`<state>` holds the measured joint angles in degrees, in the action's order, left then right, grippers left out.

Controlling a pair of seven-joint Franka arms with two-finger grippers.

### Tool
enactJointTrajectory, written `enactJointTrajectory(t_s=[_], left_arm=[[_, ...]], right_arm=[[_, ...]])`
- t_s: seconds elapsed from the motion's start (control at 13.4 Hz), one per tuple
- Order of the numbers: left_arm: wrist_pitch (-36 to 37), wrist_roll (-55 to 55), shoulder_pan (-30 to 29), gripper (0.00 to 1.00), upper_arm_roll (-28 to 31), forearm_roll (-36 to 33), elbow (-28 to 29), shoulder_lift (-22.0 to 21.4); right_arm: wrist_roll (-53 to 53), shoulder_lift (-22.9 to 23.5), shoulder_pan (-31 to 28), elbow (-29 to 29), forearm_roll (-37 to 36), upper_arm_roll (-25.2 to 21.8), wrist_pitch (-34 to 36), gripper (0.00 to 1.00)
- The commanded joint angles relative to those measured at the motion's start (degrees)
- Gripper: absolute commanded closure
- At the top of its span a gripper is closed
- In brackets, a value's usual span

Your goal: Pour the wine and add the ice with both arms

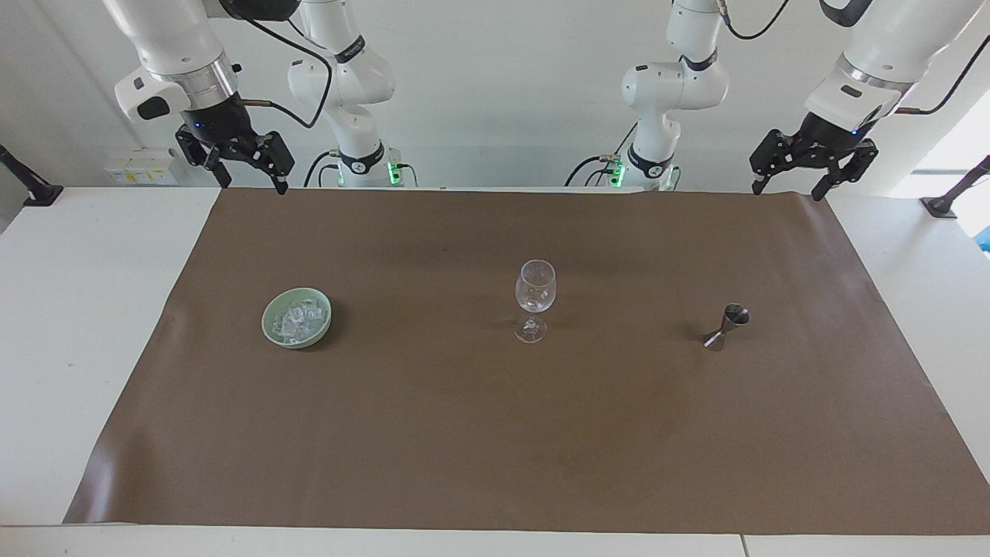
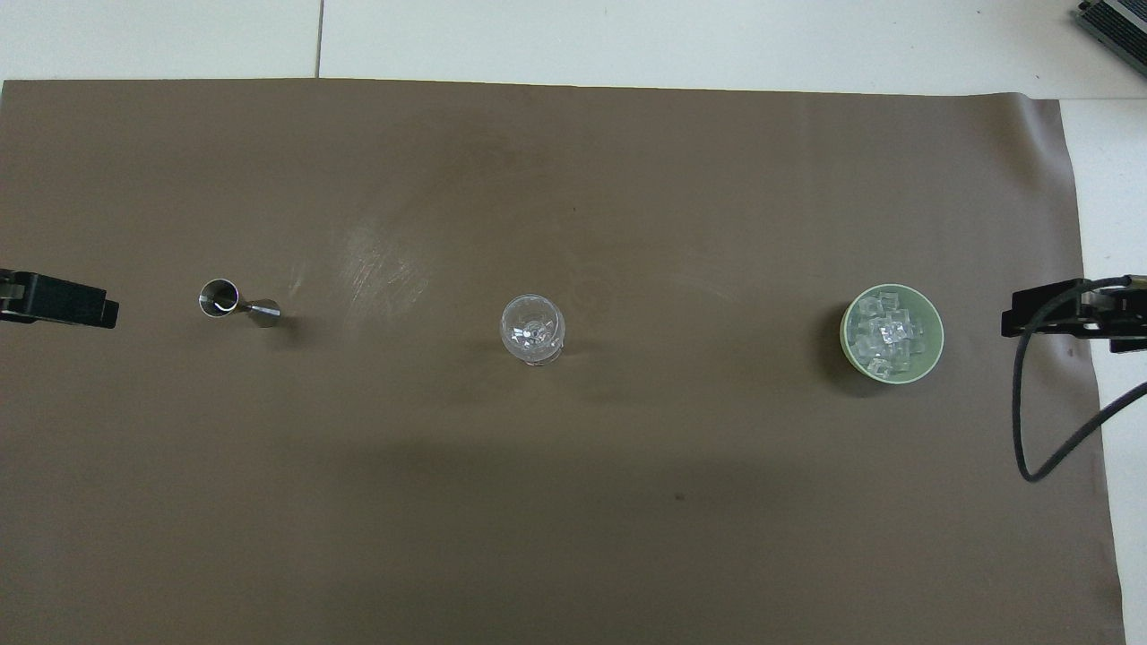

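Overhead, both claws, left claw (image 1: 812,179) and right claw (image 1: 241,172), hang released; no writing is legible.

A robotics lab: two white arms (image 1: 340,85) over a brown-covered table (image 1: 77,309).

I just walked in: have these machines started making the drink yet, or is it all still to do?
Nothing looks done. The clear stemmed glass stands empty mid-mat. The small clear ice cubes all lie in the pale green bowl; the small steel hourglass-shaped measuring cup stands untouched. Nothing is in hand: left gripper and right gripper hang open, waiting. Pouring and adding ice remain.
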<state>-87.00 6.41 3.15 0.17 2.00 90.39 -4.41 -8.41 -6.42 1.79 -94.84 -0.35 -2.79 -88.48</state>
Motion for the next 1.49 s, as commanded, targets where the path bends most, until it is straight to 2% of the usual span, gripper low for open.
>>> enactJointTrajectory(t_s=[0.0, 1.42], left_arm=[[-0.9, -0.1, -0.2, 0.00, -0.1, 0.0, 1.5, -1.3], [-0.8, 0.3, -0.1, 0.00, -0.1, -0.1, 1.5, -1.2]], right_arm=[[1.6, -1.1, -0.9, -1.1, 0.3, 0.7, 0.3, 0.00], [1.6, -1.1, -0.9, -1.1, 0.3, 0.7, 0.3, 0.00]])
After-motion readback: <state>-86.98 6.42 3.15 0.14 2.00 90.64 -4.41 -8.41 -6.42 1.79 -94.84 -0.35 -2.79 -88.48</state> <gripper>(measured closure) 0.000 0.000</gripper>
